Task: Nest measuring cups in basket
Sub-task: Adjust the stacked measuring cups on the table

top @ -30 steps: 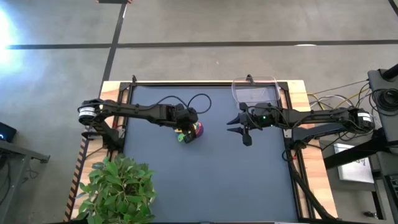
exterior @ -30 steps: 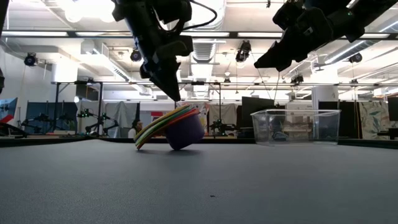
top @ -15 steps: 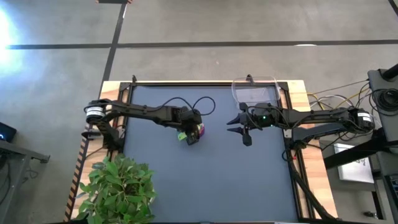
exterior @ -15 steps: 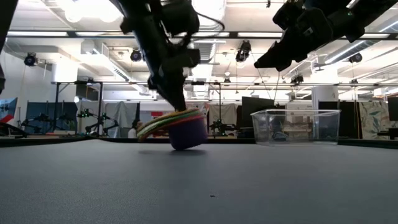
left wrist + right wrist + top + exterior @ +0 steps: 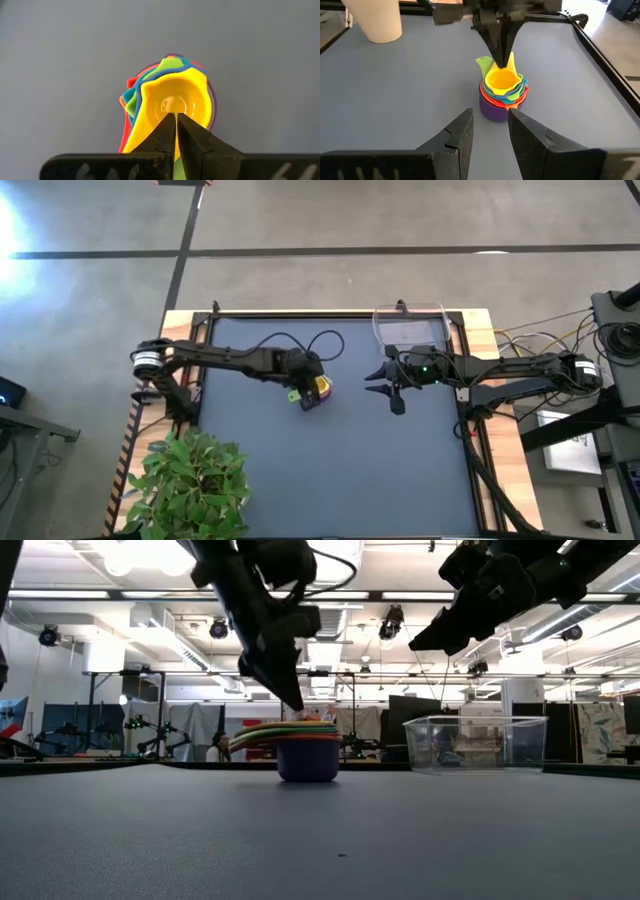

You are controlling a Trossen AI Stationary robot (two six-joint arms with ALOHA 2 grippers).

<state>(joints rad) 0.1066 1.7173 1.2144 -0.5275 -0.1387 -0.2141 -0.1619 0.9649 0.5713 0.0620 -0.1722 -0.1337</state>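
Observation:
The measuring cups [image 5: 305, 745] stand nested in one stack near the table's middle, base on the table. The purple cup is outermost and the yellow cup [image 5: 175, 97] is innermost; their handles [image 5: 250, 735] fan out toward the left. My left gripper [image 5: 175, 117] is shut, its tips at the yellow cup's rim. My right gripper [image 5: 490, 125] hangs open above the table to the right of the stack, with nothing between its fingers. The clear basket [image 5: 478, 743] sits on the table at the far right. My left gripper meets the yellow cup at its rim on the handle side [image 5: 504, 67] with its shut fingertips. They come from above, slanting down from the table's left. Whether the rim is pinched between them cannot be seen. The stack stands upright on the table.
A leafy plant [image 5: 190, 480] stands at the table's near left corner, and a white pot [image 5: 372, 20] shows in the right wrist view. A black cable [image 5: 320, 345] loops behind the left arm. Open table surface [image 5: 350, 470] lies toward the near edge.
The stack of cups was tipped over with its handles low and its base lifted on one side. It has swung down and now stands upright and level on its base, shifted a little toward the table's right. My left gripper has stayed at the stack's top.

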